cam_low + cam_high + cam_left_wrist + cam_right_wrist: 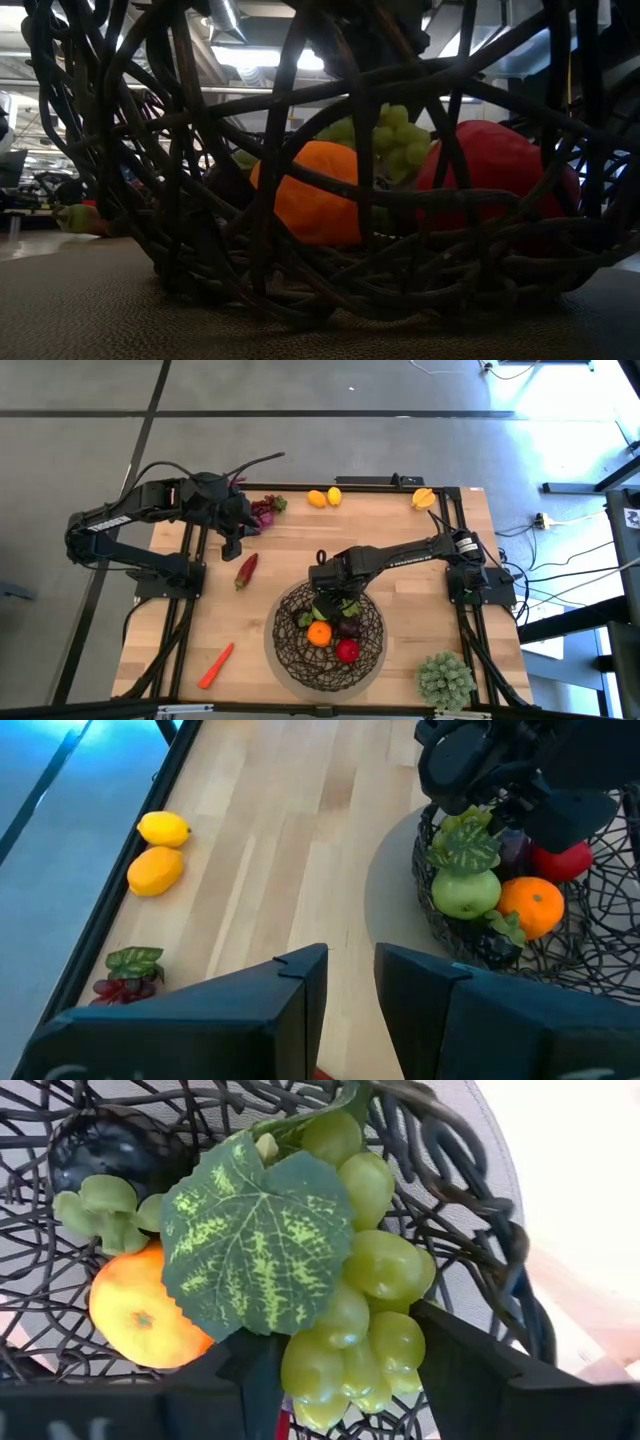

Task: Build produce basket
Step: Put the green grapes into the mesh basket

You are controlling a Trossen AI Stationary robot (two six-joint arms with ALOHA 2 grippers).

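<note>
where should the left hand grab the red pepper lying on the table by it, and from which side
Grip the red pepper across its thicker middle, coming straight down from above. It lies flat and alone on bare wood, long axis running roughly away from the table's front edge, so fingers closing across its narrow width should fit best. The left hand, fingers open, hangs high beyond its pointed end; the right hand is busy over the basket.

The surface (400,530) is pale wood with a smooth matt grain, and the basket (372,645) on it is dark woven wire, dull and open. Inside the basket, the green grapes (375,1275) look like smooth, slightly glossy plastic under a matt, veined leaf (262,1240), beside a finely dimpled orange (532,907).
</note>
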